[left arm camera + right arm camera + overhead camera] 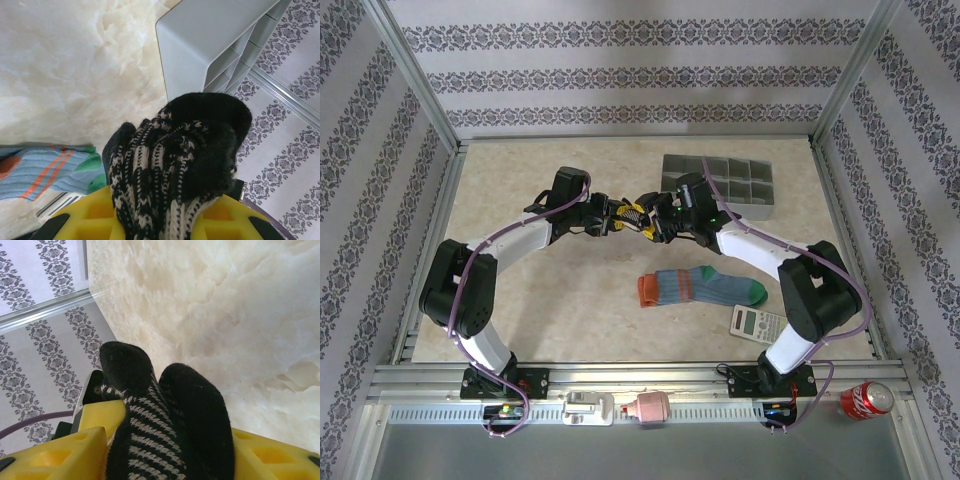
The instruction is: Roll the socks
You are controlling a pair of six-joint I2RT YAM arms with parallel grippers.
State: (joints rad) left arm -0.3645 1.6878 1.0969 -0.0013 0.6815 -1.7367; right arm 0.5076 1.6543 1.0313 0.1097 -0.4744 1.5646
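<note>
The black sock with beige stripes [638,214] hangs bunched above the table's middle, between my two grippers. My left gripper [620,215] is shut on it; in the left wrist view the sock [180,150] fills the gap between the yellow fingers [85,220]. My right gripper [656,222] meets it from the right. In the right wrist view the folded sock [185,405] sits loosely between that gripper's yellow pads [55,455]. The blue-teal sock [700,288], orange cuff to the left and green toe to the right, lies flat on the table nearer the arms.
A grey compartment tray [720,183] stands just behind the right gripper. A grey calculator [757,322] lies by the blue sock's toe. A red can [865,400] lies on the front rail at right. Patterned walls close in the table.
</note>
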